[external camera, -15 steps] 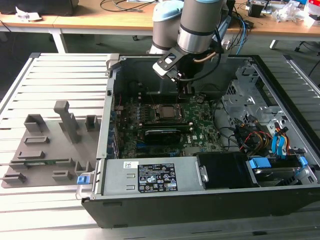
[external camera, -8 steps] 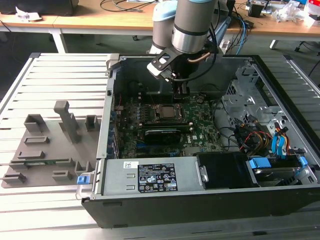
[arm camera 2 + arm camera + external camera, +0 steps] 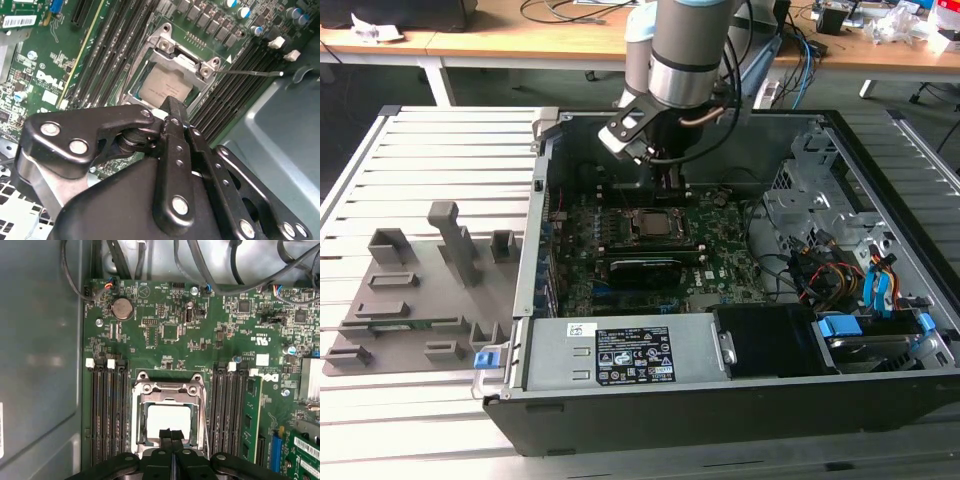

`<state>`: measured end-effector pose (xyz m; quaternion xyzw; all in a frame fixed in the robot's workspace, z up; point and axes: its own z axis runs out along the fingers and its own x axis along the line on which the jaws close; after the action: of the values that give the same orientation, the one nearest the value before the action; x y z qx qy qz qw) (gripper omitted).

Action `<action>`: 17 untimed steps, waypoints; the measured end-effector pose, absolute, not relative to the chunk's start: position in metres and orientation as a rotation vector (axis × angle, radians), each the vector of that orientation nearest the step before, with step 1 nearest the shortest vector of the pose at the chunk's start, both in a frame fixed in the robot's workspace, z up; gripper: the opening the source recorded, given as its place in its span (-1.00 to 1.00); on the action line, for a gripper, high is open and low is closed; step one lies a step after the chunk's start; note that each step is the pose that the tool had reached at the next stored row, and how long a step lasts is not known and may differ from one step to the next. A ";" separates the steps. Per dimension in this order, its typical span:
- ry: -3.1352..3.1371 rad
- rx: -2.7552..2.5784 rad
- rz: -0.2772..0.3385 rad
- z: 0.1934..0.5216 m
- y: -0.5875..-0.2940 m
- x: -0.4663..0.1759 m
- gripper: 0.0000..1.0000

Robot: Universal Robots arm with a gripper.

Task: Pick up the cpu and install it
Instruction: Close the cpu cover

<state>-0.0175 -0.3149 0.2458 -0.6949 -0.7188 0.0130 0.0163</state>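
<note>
your cpu point(image 3: 169, 421) already lies flat inside the socket point(image 3: 150, 389) frame on the motherboard point(image 3: 165, 347), square to its edges. your gripper point(image 3: 171, 432) hangs just above the chip's near edge. the fingers point(image 3: 165, 437) are pressed together on nothing, probably to make a narrow tip inside the case point(image 3: 740, 415).

My arm point(image 3: 685, 45) is a stout cylinder: grey casing above a band of bright brushed metal, with a pale blue-grey cap on the joint beside it. Black cables point(image 3: 738, 60) loop down its flank. A small silvery camera block point(image 3: 628, 125) sits on a black bracket at the wrist. In both wrist views my tool point(image 3: 172, 105) point(image 3: 171, 432) is matte black, built of chunky linkage bars with rounded ends. The bars are dotted with silver screws point(image 3: 180, 205) and taper to two slim flat fingers point(image 3: 165, 437).
</note>
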 end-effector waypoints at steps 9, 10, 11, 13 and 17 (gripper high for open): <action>-2.235 -2.161 0.040 0.238 -0.315 -0.026 -0.79; -2.235 -2.161 0.041 0.237 -0.315 -0.027 -0.79; -2.235 -2.161 0.041 0.235 -0.315 -0.027 -0.79; -2.235 -2.161 0.040 0.232 -0.315 -0.029 -0.79; -2.235 -2.161 0.040 0.227 -0.315 -0.031 -0.79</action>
<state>-0.0313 -0.3150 0.2269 -0.6948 -0.7189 0.0130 0.0163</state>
